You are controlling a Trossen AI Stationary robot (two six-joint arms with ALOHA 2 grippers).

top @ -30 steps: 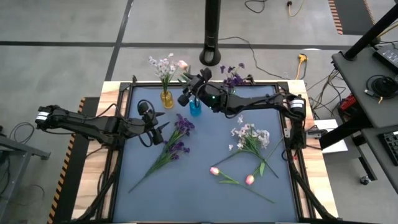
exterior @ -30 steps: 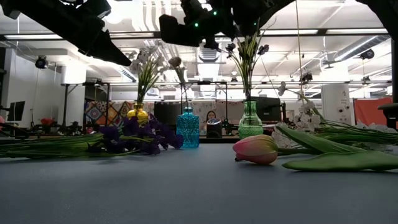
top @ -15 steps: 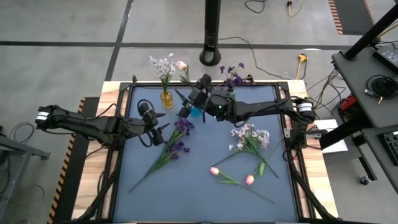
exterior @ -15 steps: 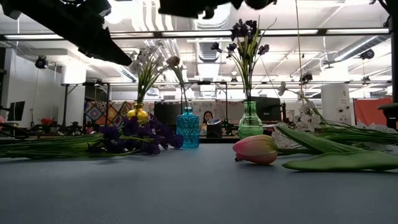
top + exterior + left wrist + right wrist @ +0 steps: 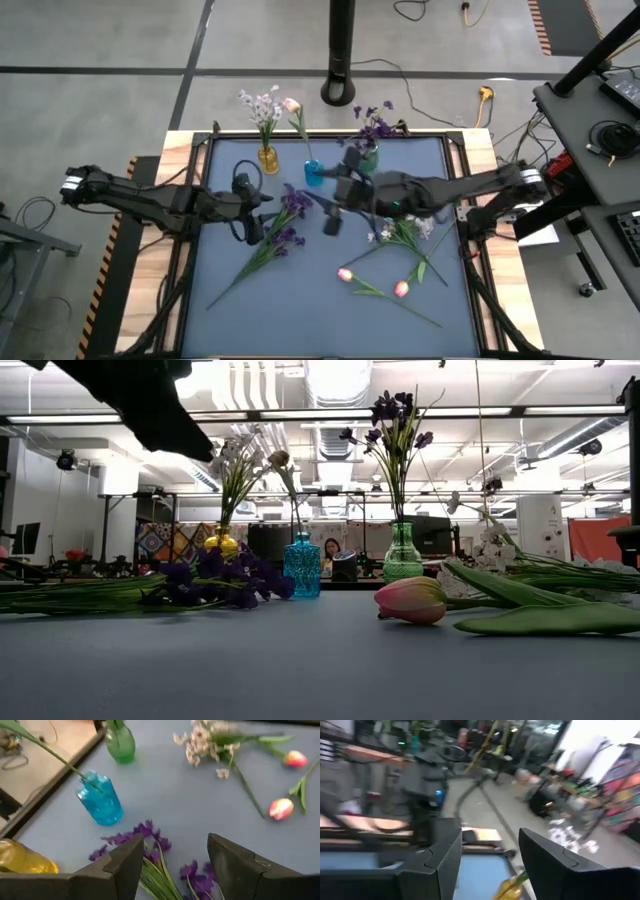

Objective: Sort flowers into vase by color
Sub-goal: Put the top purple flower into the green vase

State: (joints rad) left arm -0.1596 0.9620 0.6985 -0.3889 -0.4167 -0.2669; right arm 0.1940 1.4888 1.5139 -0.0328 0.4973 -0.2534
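Three vases stand along the far edge: a yellow one [image 5: 268, 158] with white-lavender sprigs, a blue one [image 5: 314, 172] with a pink tulip, and a green one [image 5: 368, 155] with dark purple blooms. Lying flat on the blue mat are a purple bunch [image 5: 285, 225], a white-lavender sprig [image 5: 405, 225] and two pink tulips [image 5: 345, 273] [image 5: 401, 289]. My left gripper [image 5: 172, 865] hangs open just left of and above the purple bunch's blooms [image 5: 150, 837]. My right gripper [image 5: 490, 860] is open and empty, raised over the mat's middle [image 5: 328, 212], pointing level.
The mat is bounded by a black frame [image 5: 200, 160] on a wooden table. Bare mat lies at the near left [image 5: 250, 320]. In the low view the tulip bud [image 5: 412, 600] and long leaves [image 5: 540, 615] lie in the right foreground.
My right gripper has drawn back from the blue vase toward the mat's middle and risen out of the low view; the pink tulip stays standing in the blue vase. My left gripper has edged toward the purple bunch and turned a little.
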